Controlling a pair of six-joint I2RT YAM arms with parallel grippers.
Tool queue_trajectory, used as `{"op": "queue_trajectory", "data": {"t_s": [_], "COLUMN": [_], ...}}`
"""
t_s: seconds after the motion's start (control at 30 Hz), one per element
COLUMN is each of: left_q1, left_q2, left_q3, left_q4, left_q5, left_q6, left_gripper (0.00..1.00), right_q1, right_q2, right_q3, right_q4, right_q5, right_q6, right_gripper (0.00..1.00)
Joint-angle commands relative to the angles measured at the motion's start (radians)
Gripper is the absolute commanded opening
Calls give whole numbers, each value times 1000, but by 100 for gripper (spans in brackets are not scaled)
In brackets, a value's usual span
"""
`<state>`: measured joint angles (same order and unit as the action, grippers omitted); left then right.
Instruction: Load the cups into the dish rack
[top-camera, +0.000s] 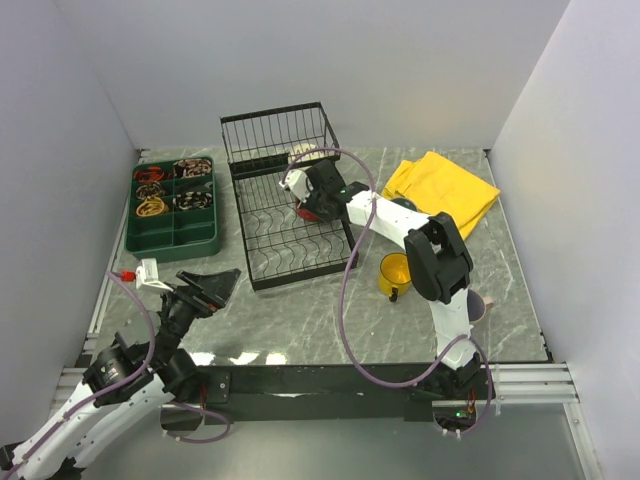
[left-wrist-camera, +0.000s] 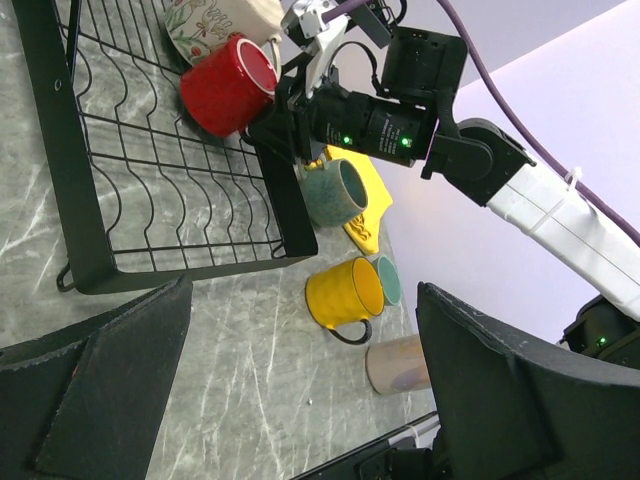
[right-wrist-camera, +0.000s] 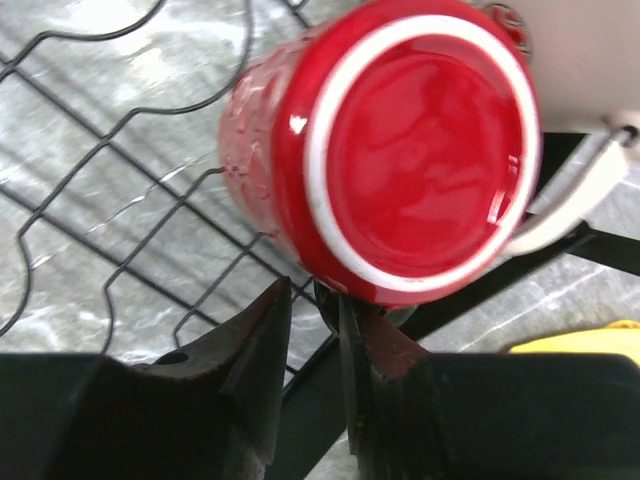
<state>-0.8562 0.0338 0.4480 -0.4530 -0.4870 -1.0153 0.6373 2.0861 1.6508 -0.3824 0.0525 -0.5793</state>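
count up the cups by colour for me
red: 1, red cup
yellow: 1, yellow cup
teal: 2, large teal cup and small teal cup
pinkish-beige: 1, pinkish-beige cup
cream: 1, cream cup
total: 6

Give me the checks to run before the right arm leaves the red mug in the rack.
1. Grip: right fingers are opening and do not pinch the red glossy ceramic mug: ok.
2. Mug in the black wire dish rack: ok, wires show beneath it.
3. Gap to the cream floral mug in the rack: cannot tell, they look very close.
4. Left fingers open and outside the rack: ok.
5. All cups loaded: not ok, the yellow mug and large teal mug lie outside the rack.
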Motion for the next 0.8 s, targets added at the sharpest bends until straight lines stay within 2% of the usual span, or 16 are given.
{"op": "queue_trajectory", "data": {"t_s": [0.0,0.23,0.4,0.53,0.77], "left_q1": [0,0,0,0,0], "left_q2": [14,23,29,34,55], "left_q3": [8,15,21,23,38], "left_q4": [23,25,28,40,65], "left_q5": [-7,-7,-7,-1,21], "left_q6": [3,7,11,14,35], "left_gripper": [99,99,99,99,100], "right_q1": [-14,-14,-13,-14,-13], "right_q2": [28,35,-40,-168,-389], "right_q3": [69,69,14,-101,-203], "right_q4": [68,82,82,86,-21], "right_q5": [50,49,-19,-137,-391], "right_q6": [36,35,32,9,-19], "right_gripper": [35,36,36,40,48]}}
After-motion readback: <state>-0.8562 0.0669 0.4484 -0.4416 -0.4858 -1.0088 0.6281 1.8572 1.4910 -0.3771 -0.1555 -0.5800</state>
